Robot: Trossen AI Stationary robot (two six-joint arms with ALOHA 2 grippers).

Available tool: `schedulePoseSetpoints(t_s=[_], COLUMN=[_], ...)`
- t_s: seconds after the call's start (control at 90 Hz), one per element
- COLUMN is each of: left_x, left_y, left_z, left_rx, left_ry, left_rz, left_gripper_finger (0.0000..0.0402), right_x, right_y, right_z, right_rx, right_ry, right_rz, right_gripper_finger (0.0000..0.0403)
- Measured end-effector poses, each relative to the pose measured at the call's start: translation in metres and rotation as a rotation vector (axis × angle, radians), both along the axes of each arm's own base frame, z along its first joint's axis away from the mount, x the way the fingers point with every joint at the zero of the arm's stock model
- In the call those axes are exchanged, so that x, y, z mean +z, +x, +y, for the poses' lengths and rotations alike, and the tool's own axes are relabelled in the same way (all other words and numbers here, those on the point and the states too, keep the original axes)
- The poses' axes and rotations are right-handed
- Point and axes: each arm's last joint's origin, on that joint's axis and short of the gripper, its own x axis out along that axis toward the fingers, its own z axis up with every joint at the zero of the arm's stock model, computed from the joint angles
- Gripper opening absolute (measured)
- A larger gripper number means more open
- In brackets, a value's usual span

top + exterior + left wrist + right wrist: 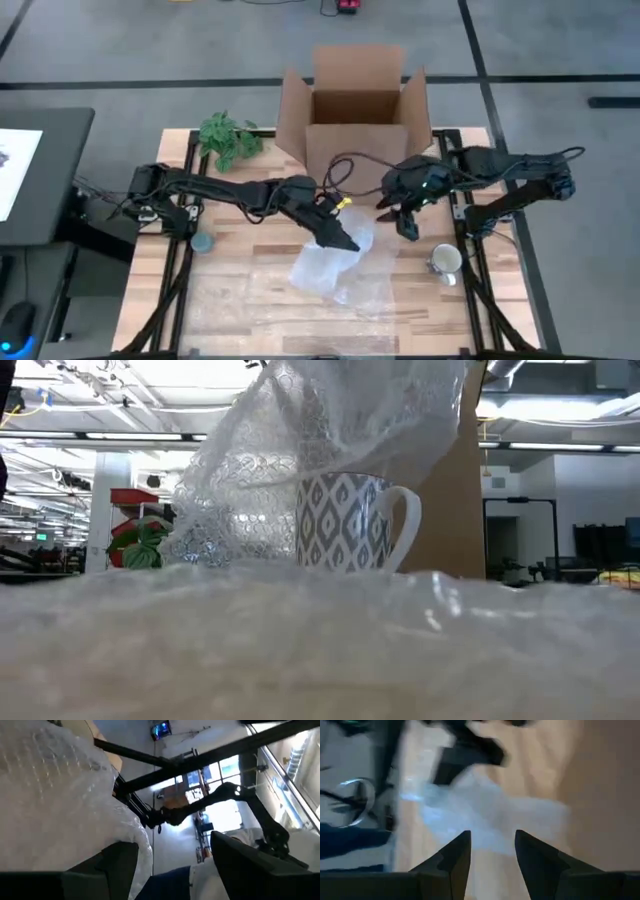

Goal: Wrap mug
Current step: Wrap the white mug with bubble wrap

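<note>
mug not yet wrapped; wrap lifted at one edge

mug (446, 261) is seen standing on the bubble wrap at the middle; another mug stands bare near the right edge. wrap hides the mug in the high view; in the low view it lies in front of the mug and is drawn up behind and over it. left end effector (345, 240) is pressed into the upper edge of the sheet, and wrap is seen bunched against one finger in the left wrist view, so a hold on it is judged likely but cannot be confirmed. right end effector (409, 227) hovers between box (355, 100) and the other mug, fingers parted, nothing held. judged early: sheet spread, mug placed on it, folding under way.
</note>
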Motion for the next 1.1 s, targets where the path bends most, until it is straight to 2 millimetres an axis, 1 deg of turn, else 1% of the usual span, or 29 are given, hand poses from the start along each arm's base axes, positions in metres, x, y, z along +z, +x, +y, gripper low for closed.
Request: schedulePoseSetpoints(t_s=[0.078,0.144,0.2,0.3,0.344,0.411,0.556,0.689,0.744,0.8,0.867,1.022,1.056,1.1], left_x=[-0.004,-0.007,-0.008,-0.009,-0.009,-0.009,-0.007,-0.008,-0.008,-0.008,-0.005,0.009,0.013,0.017], left_y=[-0.001,-0.002,-0.003,-0.003,-0.003,-0.003,-0.003,-0.004,-0.004,-0.004,-0.006,-0.007,-0.007,-0.009], left_z=[0.000,-0.001,-0.001,-0.001,-0.001,-0.001,-0.002,-0.002,-0.003,-0.003,-0.003,0.003,0.005,0.008], left_rx=[-0.020,-0.035,-0.037,-0.045,-0.050,-0.056,-0.079,-0.089,-0.109,-0.129,-0.145,-0.133,-0.121,-0.112], left_ry=[-0.005,-0.009,-0.010,-0.010,-0.009,-0.010,-0.022,-0.023,-0.028,-0.035,-0.037,-0.028,-0.026,-0.026], left_rz=[0.051,0.082,0.093,0.104,0.101,0.097,0.088,0.091,0.091,0.093,0.086,-0.026,-0.056,-0.076], left_gripper_finger=[0.0226,0.0226,0.0226,0.0226,0.0226,0.0226,0.0226,0.0226,0.0226,0.0226,0.0226,0.0226,0.0226,0.0226], right_x=[-0.011,-0.015,-0.016,-0.011,-0.014,-0.022,-0.057,-0.074,-0.077,-0.077,-0.073,-0.060,-0.057,-0.052], right_y=[0.003,0.005,0.007,0.011,0.017,0.025,0.053,0.066,0.068,0.068,0.064,0.054,0.052,0.048], right_z=[0.004,0.004,0.004,0.004,0.004,0.004,0.007,0.011,0.015,0.018,0.021,0.021,0.020,0.019], right_rx=[0.040,0.072,0.086,0.089,0.088,0.088,0.126,0.142,0.154,0.165,0.175,0.173,0.172,0.168], right_ry=[-0.015,-0.048,-0.062,-0.057,-0.055,-0.044,0.026,0.033,0.034,0.034,0.034,0.023,0.023,0.025], right_rz=[0.000,-0.006,-0.029,-0.097,-0.091,-0.048,0.103,0.163,0.172,0.171,0.157,0.114,0.103,0.088], right_gripper_finger=[0.0142,0.0145,0.0150,0.0170,0.0180,0.0197,0.0225,0.0229,0.0218,0.0194,0.0152,0.0030,0.0016,0.0010])
